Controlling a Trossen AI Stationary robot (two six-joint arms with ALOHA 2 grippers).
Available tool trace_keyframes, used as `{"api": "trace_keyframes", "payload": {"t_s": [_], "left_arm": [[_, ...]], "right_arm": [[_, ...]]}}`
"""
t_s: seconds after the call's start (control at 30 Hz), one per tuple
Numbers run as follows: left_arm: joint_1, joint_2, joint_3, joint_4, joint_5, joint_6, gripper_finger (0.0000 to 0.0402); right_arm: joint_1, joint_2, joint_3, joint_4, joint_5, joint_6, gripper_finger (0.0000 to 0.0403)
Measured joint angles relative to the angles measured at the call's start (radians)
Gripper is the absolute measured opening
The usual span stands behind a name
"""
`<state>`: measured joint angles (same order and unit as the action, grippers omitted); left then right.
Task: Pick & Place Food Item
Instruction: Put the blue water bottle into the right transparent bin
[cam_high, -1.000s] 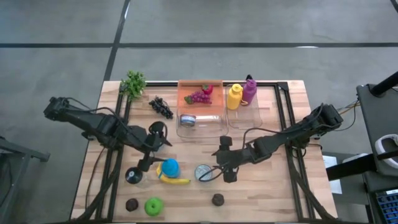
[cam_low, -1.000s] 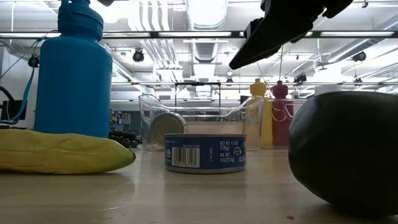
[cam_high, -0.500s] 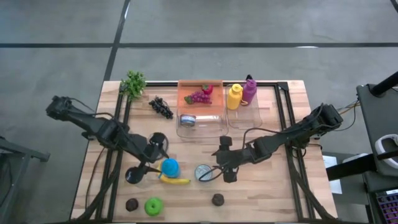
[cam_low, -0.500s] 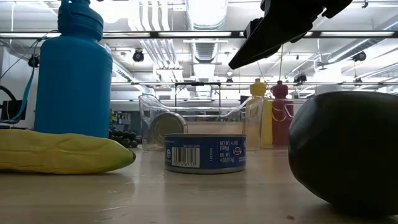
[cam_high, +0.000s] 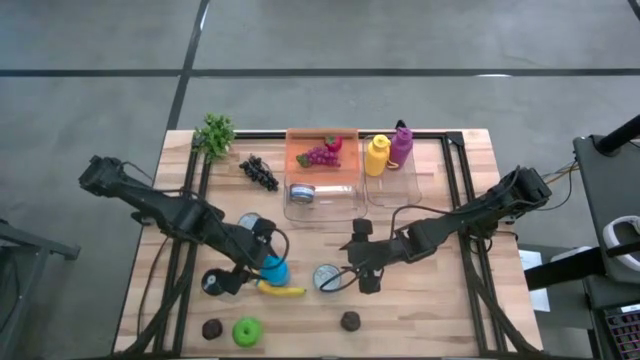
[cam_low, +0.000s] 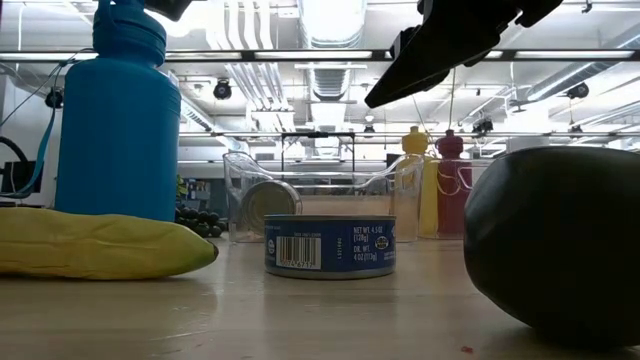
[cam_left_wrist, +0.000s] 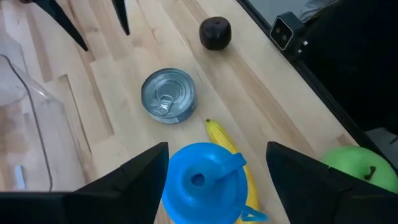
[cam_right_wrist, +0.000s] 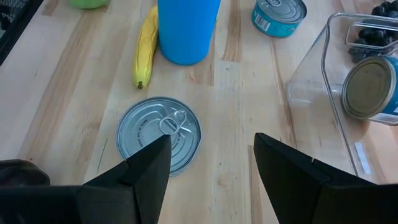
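Left wrist view: open, empty left tool (cam_left_wrist: 214, 163) above blue bottle (cam_left_wrist: 202, 180) beside yellow banana (cam_left_wrist: 231, 152).

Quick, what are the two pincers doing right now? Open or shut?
Left pincer: open, empty, poised around the blue bottle.
Right pincer: open, empty, above the tin can.
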<state>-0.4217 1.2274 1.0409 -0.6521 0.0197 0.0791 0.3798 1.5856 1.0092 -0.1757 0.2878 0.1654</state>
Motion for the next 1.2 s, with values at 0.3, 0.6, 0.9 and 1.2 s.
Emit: {"api": "trace_keyframes", "payload": {"t_s": [0.3,0.6,0.9,1.2], "left_arm": [[0.02,-0.001,0.0,-0.003,0.0,0.029,0.0205],[0.045,-0.001,-0.001,-0.003,0.0,0.029,0.0122],[0.045,-0.002,-0.008,0.0,0.0,0.021,0.0093],[0.045,-0.002,-0.045,0.019,0.003,0.015,0.0093]], "right_arm": [[0.0,0.0,0.0,0.003,0.0,0.0,0.0224],[0.0,0.0,0.0,0.002,0.0,0.008,0.0224],[0.0,0.0,0.0,0.001,0.0,0.011,0.0224],[0.0,0.0,0.0,0.001,0.0,0.008,0.0224]]}}
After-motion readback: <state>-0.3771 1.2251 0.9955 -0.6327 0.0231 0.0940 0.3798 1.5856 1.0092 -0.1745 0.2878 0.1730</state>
